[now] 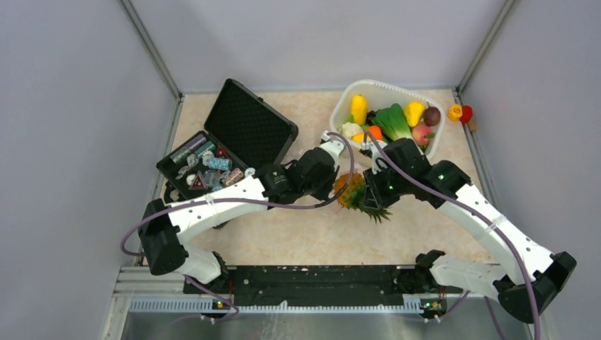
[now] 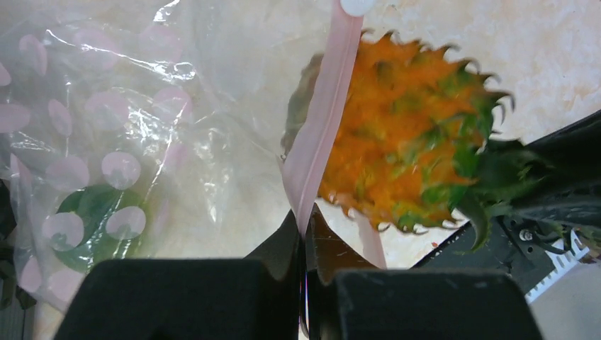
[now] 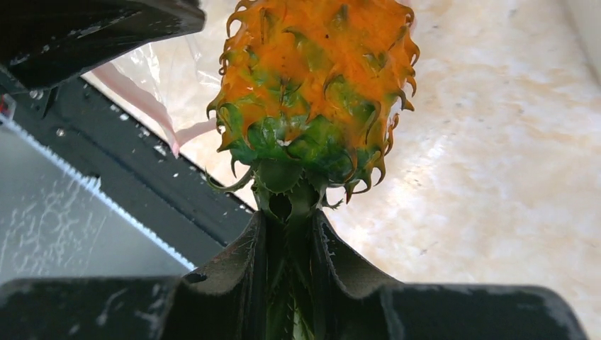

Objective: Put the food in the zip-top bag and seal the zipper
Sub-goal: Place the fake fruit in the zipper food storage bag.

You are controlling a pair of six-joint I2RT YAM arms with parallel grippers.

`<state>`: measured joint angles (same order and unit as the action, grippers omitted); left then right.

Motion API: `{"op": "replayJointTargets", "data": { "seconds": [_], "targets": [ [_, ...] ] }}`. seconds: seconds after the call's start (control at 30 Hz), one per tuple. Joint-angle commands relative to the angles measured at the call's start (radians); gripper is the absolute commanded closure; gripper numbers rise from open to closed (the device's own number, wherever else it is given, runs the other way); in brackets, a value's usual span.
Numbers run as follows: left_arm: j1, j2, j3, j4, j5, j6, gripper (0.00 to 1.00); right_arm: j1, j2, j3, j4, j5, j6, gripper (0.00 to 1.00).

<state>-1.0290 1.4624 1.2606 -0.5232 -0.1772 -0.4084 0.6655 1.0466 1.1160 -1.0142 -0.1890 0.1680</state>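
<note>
The left gripper [image 2: 305, 244] is clenched on the narrow pink press-seal zipper strip [image 2: 327, 120] of the crinkly transparent plastic bag [image 2: 142, 134]. Its two black fingers are pressed together with the strip between them. The bag film (it carries pale pink dots) spreads to the left in the left wrist view. A green shape shows through the film; what it is, I cannot tell.

The right gripper [image 3: 289, 228] grasps the orange toy pineapple [image 3: 312, 78] by its green leafy crown, with the fingers tight on both sides of the leaves. The pineapple is at the mouth of the bag, just beside the left gripper. The zipper strip crosses in front of one side of it, and that side looks dull through the film.

In the top view both grippers meet near the middle of the beige table [image 1: 298, 234]. The other toy fruits and vegetables lie in the white oval plastic tub [image 1: 386, 86] further back. An open black case [image 1: 251, 124] stands at the left.
</note>
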Motion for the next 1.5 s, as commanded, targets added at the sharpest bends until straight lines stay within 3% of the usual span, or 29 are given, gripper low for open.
{"op": "replayJointTargets", "data": {
  "seconds": [0.0, 0.07, 0.23, 0.33, 0.5, 0.73, 0.93, 1.17, 1.47],
  "targets": [
    [-0.004, -0.039, 0.038, 0.007, -0.085, 0.01, 1.0, 0.009, -0.052, 0.089, 0.022, 0.206, 0.049, 1.0],
    [-0.004, -0.049, 0.037, 0.01, -0.099, 0.007, 1.0, 0.009, -0.085, 0.072, 0.055, 0.16, 0.05, 1.0],
    [-0.004, -0.066, 0.021, 0.055, -0.088, -0.007, 1.0, 0.011, -0.129, -0.053, 0.237, -0.207, 0.029, 1.0],
    [-0.004, -0.053, 0.031, 0.037, -0.104, -0.023, 1.0, 0.018, -0.166, -0.139, 0.326, -0.351, 0.019, 1.0],
    [-0.004, -0.05, 0.039, 0.022, -0.113, -0.032, 1.0, 0.024, -0.159, -0.14, 0.257, -0.299, -0.036, 1.0],
    [-0.004, -0.056, 0.042, -0.037, -0.21, -0.085, 1.0, 0.023, -0.29, -0.079, 0.279, 0.098, 0.085, 1.0],
    [-0.002, -0.064, 0.036, -0.037, -0.227, -0.113, 1.0, 0.023, -0.444, -0.111, 0.41, 0.001, 0.146, 1.0],
    [-0.002, -0.078, 0.031, -0.003, -0.186, -0.134, 1.0, 0.023, -0.442, -0.288, 0.673, -0.187, 0.254, 1.0],
    [0.003, -0.185, -0.027, 0.046, -0.233, -0.176, 1.0, 0.023, -0.499, -0.434, 0.775, -0.148, 0.27, 1.0]
  ]
}}
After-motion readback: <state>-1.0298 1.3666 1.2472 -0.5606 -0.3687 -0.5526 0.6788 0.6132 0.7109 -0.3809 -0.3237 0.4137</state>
